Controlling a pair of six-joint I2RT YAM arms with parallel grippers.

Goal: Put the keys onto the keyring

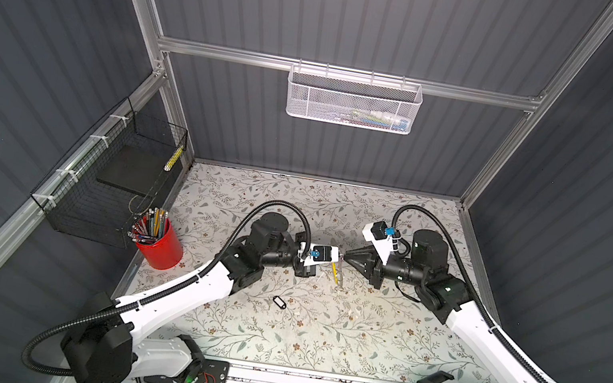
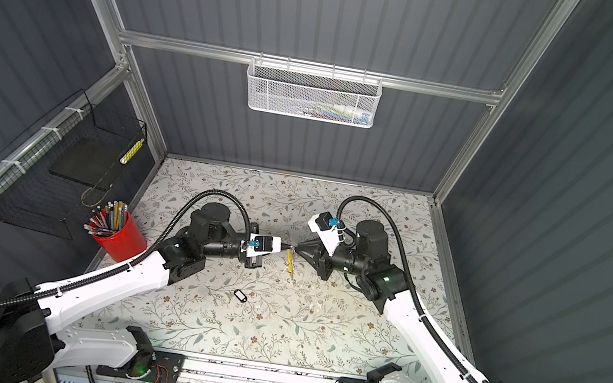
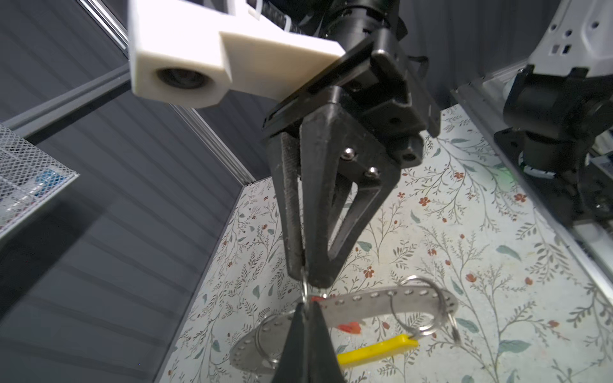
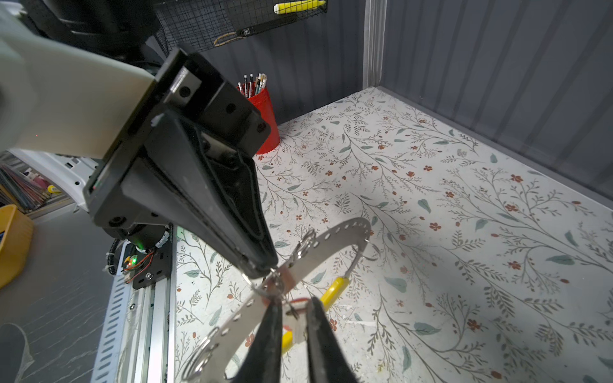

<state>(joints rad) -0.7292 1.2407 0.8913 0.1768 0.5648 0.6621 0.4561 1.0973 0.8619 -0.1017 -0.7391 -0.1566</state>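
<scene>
- Keyring: perforated grey metal hoop carrying small split rings and a yellow tag. It hangs in the air above the table, between the two arms in both top views.
- Left gripper: jaws closed, tips pinching the keyring where a small ring sits on the band. This grip alone appears to carry the hoop.
- Right gripper: tip to tip with the left one. Its jaws stand a narrow gap apart in the right wrist view and are not clamped on anything that can be made out.
- Orange key: only a sliver of its tag shows, in the gap between the right jaws, just beside the left tips and close against the hoop. Whether its ring is already threaded onto the hoop cannot be told, because the pinch point is crowded with wire.
- Black key: lies flat on the table, well apart from both grippers, nearer the front edge than the hoop and on the left arm's side; untouched.
- Progress, as judged: at best half done — orange key at the hoop, possibly on it; black key not yet fetched or threaded.
- Left to do: confirm that the orange key hangs from the hoop, then pick up the black key and thread it on while the hoop is held steady.
</scene>
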